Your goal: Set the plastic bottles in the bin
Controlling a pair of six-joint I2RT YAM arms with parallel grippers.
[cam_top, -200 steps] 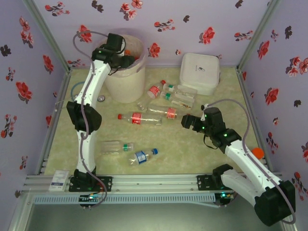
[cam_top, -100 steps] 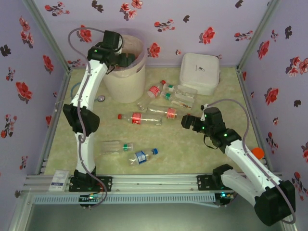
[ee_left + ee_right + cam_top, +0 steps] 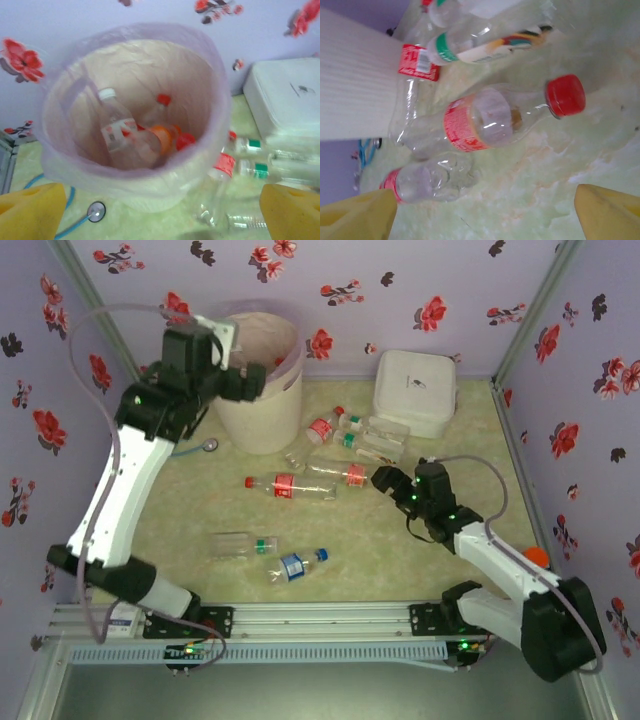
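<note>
While the right claw (image 3: pixel 381 479) gapes wide and empty over a red-capped bottle (image 3: pixel 480 122) on the surface (image 3: pixel 535 200) | left claw (image 3: pixel 162 207) wide open, empty, above the bin (image 3: pixel 52 150) holding bottles (image 3: pixel 120 135) | since earlier: left arm swung out leftward, right claw edged toward the bottle.

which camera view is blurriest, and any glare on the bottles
Left wrist view is softest: the bin and the bottles beside it smear, worst at right. Right wrist view is crisp, small glints on the red-capped bottle. Top external view is evenly lit.
</note>
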